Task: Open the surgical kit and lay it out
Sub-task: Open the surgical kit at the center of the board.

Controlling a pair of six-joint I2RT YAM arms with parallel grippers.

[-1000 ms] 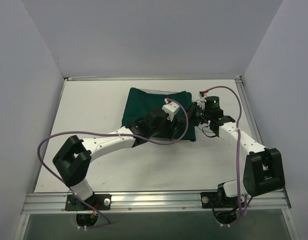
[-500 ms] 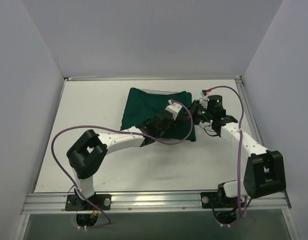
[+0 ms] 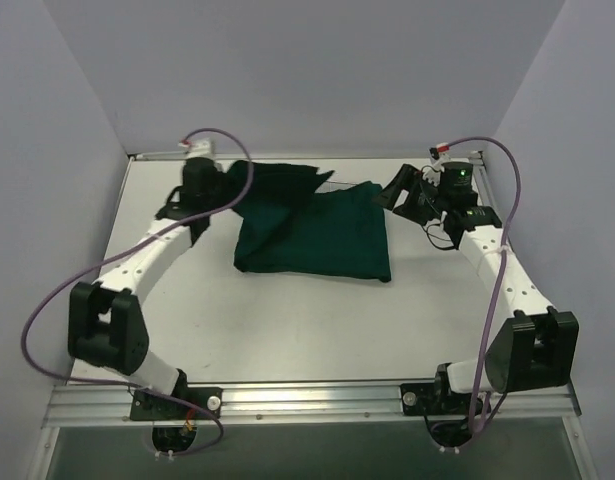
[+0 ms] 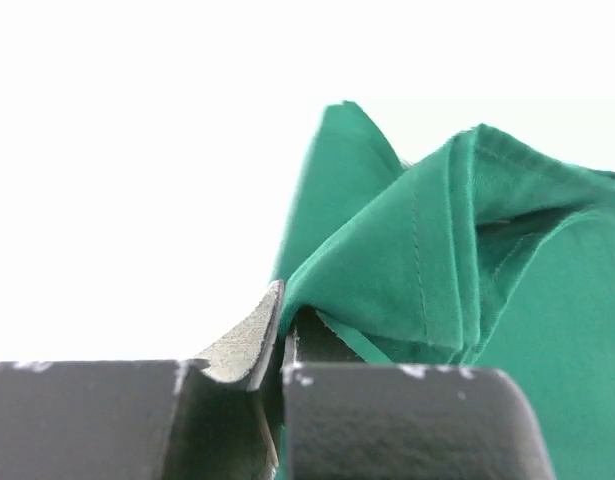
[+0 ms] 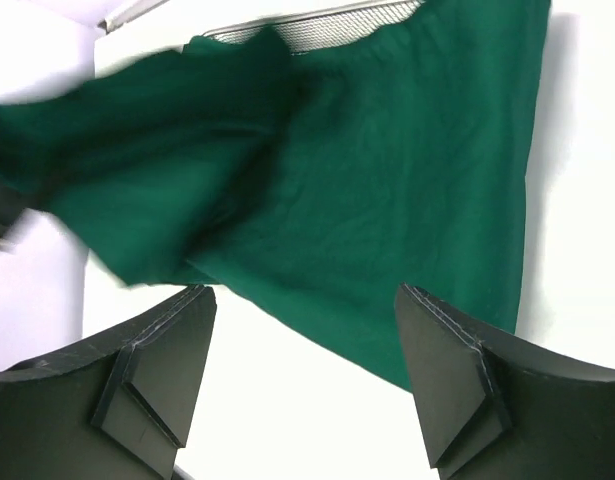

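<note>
**Kit wrap: one corner gripped, tray edge showing**

Your left tool is clamped tight on a corner of the dark green wrap, at 10 o'clock on the worktop. Your right tool hangs at 2 o'clock, jaws spread wide, holding nothing. The wrap lies toward 12 o'clock; a wire-mesh tray edge shows at its far side.

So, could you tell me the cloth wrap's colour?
The cloth wrap is dark green, clearest in the right wrist view.
</note>
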